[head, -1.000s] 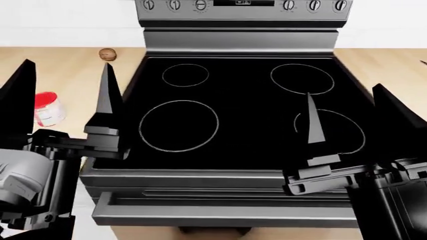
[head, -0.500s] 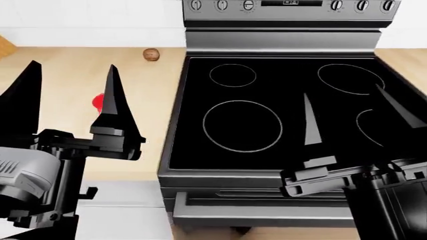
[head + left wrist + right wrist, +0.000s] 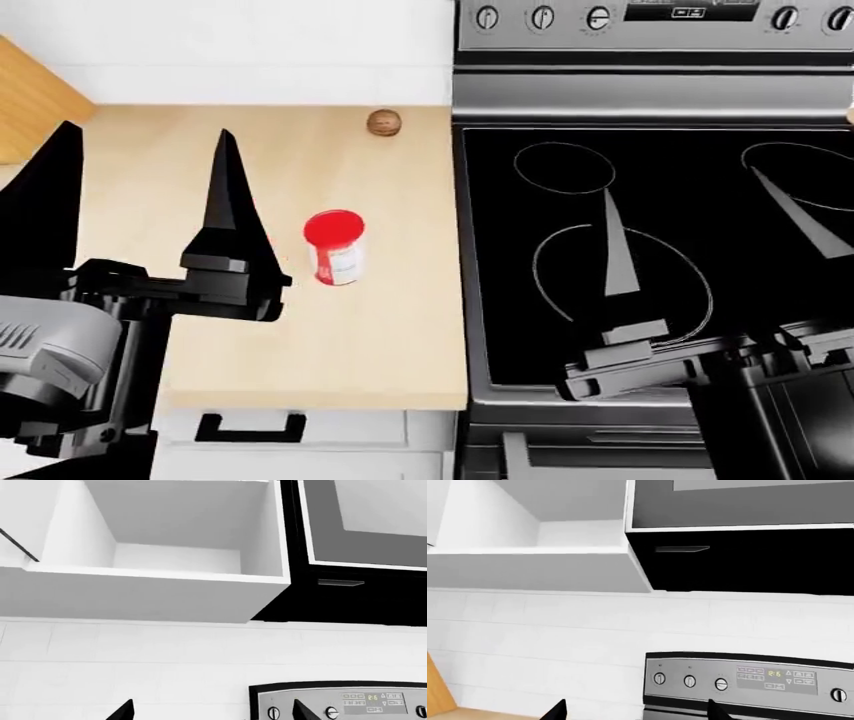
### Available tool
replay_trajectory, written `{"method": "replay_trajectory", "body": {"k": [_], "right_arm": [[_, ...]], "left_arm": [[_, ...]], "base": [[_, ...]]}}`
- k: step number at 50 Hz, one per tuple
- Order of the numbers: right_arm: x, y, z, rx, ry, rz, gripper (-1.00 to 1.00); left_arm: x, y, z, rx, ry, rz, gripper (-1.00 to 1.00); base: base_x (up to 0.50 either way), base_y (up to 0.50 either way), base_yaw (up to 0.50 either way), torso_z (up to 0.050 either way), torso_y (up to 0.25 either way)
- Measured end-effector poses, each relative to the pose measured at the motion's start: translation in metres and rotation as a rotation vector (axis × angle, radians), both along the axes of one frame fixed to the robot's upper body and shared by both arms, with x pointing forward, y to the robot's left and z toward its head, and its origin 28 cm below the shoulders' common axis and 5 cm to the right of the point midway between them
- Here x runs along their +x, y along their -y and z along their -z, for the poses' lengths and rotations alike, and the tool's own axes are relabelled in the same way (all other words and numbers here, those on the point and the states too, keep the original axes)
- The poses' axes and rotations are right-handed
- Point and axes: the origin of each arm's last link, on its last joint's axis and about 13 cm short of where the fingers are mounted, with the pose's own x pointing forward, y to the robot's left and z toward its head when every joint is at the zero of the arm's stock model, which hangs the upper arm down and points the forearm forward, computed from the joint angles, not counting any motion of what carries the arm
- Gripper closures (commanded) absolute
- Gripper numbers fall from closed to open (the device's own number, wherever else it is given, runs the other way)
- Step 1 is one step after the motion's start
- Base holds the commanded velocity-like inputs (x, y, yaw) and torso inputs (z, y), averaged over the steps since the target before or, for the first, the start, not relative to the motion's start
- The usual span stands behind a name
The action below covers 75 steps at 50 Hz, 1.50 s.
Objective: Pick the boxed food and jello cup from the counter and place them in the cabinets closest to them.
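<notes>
Jello cup: the jello cup (image 3: 335, 247) is standing upright on the counter (image 3: 387, 330), red lid up, roughly midway between the counter's back edge and its front edge, and nearer the edge that is meeting the stovetop than the far left side.
Boxed food: it is not showing in any of the three views.
Left gripper: the left gripper (image 3: 140, 195) is hanging over the counter's left part with its two black fingers spread wide and nothing between them; the cup is sitting just to the right of the inner finger, apart from it.
Right gripper: the right gripper (image 3: 707, 230) is hovering over the stovetop (image 3: 534, 330) with its fingers parted and gripping nothing.
Walnut-like ball: a brown ball (image 3: 384, 122) is resting at the counter's back edge, close to the corner where the counter is meeting the range, well apart from the cup.
Cabinet: the left wrist view is looking up at an open white wall cabinet (image 3: 167, 555) with a bare interior, above the tiled wall.
Range panel: the control panel (image 3: 747, 680) with its knobs and lit display is showing in both wrist views, below a dark hood.
</notes>
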Motion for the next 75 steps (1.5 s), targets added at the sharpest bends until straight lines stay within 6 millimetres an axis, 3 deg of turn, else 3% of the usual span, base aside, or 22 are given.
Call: {"method": "replay_trajectory", "body": {"k": [13, 24, 50, 75], "right_arm": [[-0.001, 0.0, 0.0, -0.011, 0.001, 0.008, -1.0], [0.004, -0.006, 0.001, -0.029, -0.099, -0.038, -1.0], [0.042, -0.028, -0.021, -0.234, -0.545, -0.165, -1.0], [0.067, -0.036, -0.028, -0.289, -0.727, -0.265, -1.0]], "left_arm": [[0.0, 0.0, 0.0, 0.0, 0.0, -0.001, -1.0], [-0.001, 0.0, -0.001, -0.001, 0.002, -0.002, -1.0], [0.001, -0.001, -0.001, -0.007, -0.005, -0.013, -1.0], [0.0, -0.001, -0.001, -0.006, -0.004, -0.019, -1.0]], "base": [[0.24, 0.48, 0.0, 0.0, 0.001], [0.0, 0.0, 0.0, 0.0, 0.0], [0.0, 0.0, 0.0, 0.0, 0.0], [0.0, 0.0, 0.0, 0.0, 0.0]]}}
